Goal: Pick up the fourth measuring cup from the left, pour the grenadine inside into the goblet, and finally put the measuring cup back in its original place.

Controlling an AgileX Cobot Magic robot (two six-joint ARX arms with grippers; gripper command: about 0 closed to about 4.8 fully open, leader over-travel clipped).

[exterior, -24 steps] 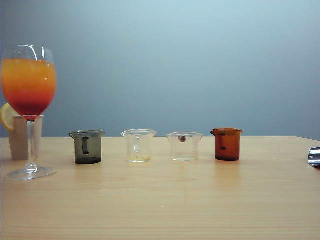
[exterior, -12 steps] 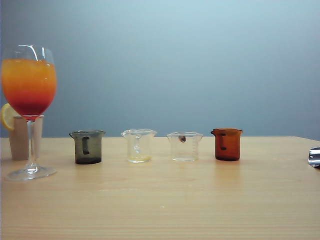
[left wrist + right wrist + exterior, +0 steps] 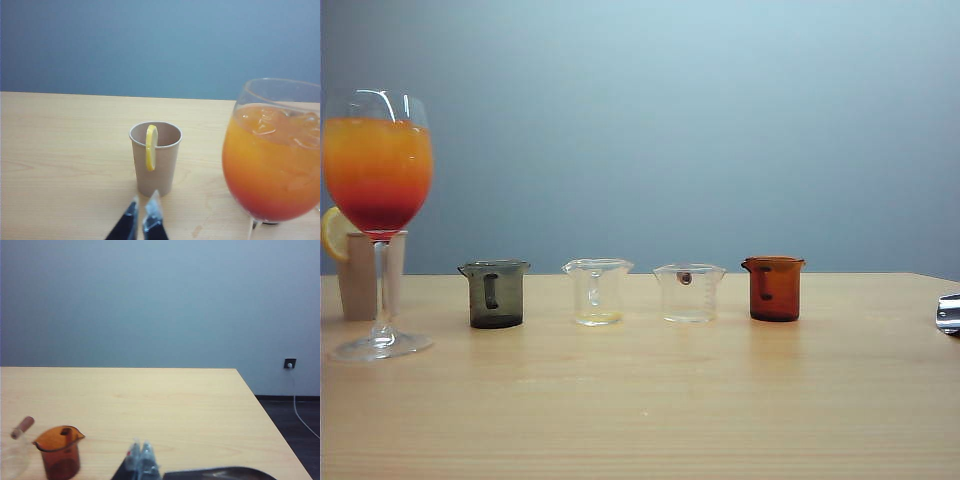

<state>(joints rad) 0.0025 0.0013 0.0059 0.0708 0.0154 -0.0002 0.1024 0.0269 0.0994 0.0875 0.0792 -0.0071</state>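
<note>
The fourth measuring cup (image 3: 773, 288), amber-brown, stands upright at the right end of a row of cups on the table; the right wrist view shows it (image 3: 59, 451) close beside my right gripper (image 3: 139, 450). That gripper is shut and empty. Whether grenadine is in the cup I cannot tell through its amber wall. The goblet (image 3: 377, 180) stands far left, holding an orange drink with a dark red layer at the bottom. My left gripper (image 3: 143, 210) is shut and empty, next to the goblet (image 3: 272, 160).
A smoky grey cup (image 3: 495, 293) and two clear cups (image 3: 597, 291) (image 3: 689, 292) fill the row left of the amber one. A paper cup (image 3: 155, 157) with a lemon slice on its rim stands behind the goblet. The table's right edge (image 3: 270, 415) drops off close by.
</note>
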